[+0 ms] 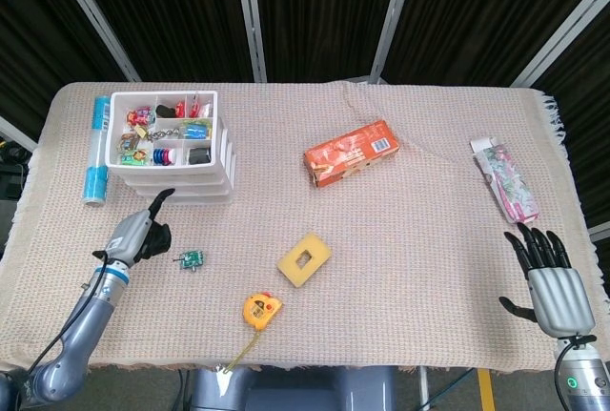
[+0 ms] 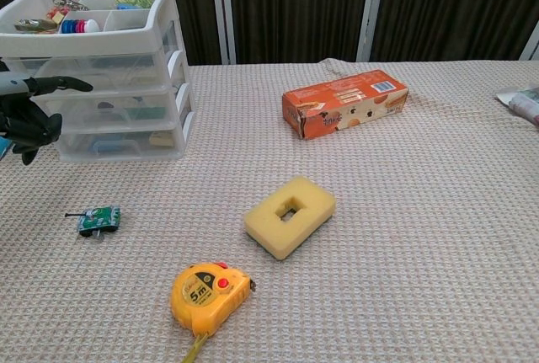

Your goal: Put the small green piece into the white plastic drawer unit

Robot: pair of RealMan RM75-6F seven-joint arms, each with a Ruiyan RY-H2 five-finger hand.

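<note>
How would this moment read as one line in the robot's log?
left hand: empty, near small green piece, not touching | right hand: open, idle at table edge | small green piece: on cloth, outside white plastic drawer unit | step: reaching

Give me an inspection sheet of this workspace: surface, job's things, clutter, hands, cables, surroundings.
Surface: table under a beige woven cloth, rumpled near the far edge.
Job's things: green piece lies on the cloth, untouched; drawer unit stands far left, top tray full of small items.
Clutter: sponge, tape measure, orange box, blue tube, pink packet.
Hands: left hand empty, fingers apart, just left of the green piece; right hand open at the near right edge.
Cables: black cable along the left arm to its wrist.
Surroundings: dark curtains with metal poles behind the table.
</note>
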